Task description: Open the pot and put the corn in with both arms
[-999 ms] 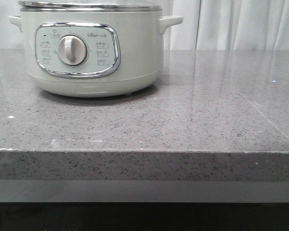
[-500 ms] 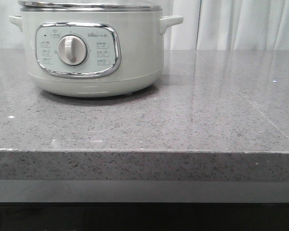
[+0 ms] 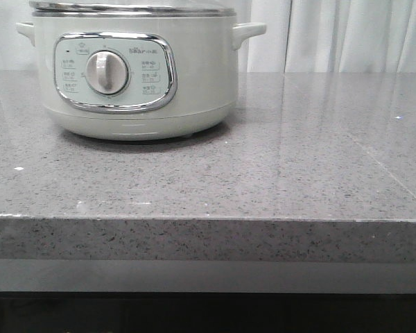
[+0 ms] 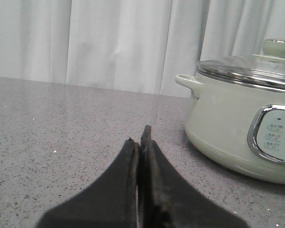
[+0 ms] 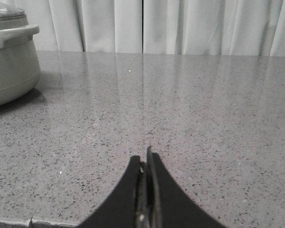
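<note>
One cream pot (image 3: 135, 73), lid on, chrome-framed knob

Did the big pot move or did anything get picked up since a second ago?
The pot sits a tiny bit further right and lower in the front view than before; most likely the camera nudged, since the countertop specks shifted too. Nothing was picked up or let go. The lid is still on, and no corn shows. The left pincer and right pincer are shut and empty.
</note>
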Motion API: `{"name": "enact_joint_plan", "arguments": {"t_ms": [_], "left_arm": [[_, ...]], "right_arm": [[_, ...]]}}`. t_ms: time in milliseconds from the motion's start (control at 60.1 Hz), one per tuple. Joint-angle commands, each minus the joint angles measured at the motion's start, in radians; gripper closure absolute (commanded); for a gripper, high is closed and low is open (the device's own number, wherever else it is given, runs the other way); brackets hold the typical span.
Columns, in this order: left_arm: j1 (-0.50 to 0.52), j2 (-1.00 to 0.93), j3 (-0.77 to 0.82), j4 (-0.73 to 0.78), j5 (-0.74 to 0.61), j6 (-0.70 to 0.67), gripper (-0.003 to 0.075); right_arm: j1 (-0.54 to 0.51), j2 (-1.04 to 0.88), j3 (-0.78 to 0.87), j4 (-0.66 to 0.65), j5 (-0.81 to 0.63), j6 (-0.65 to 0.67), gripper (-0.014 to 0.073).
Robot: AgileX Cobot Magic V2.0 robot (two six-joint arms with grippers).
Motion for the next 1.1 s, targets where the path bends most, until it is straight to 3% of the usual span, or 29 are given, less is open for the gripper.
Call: {"name": "enact_joint_plan", "arguments": {"t_ms": [0,533,749,1082], "left_arm": [[0.001,-0.011,0.011,-0.007,-0.083,-0.003,0.0741],[0.001,-0.011,0.011,-0.007,-0.083,-0.003,0.0741],[0.001,-0.011,0.011,-0.007,-0.083,-0.003,0.0741],[0.001,-0.011,0.011,-0.007,-0.083,-0.003,0.0741]], "right_arm": [[0.003,-0.023,-0.012,0.001,-0.086,-0.01,0.0662],[-0.001,-0.023,-0.012,0.001,-0.086,-0.01,0.0662],[-0.081,-0.023,-0.012,0.001,-0.086,-0.01,0.0662],[-0.083,-0.022,-0.012,0.001,-0.086,-0.01,0.0662]]}}
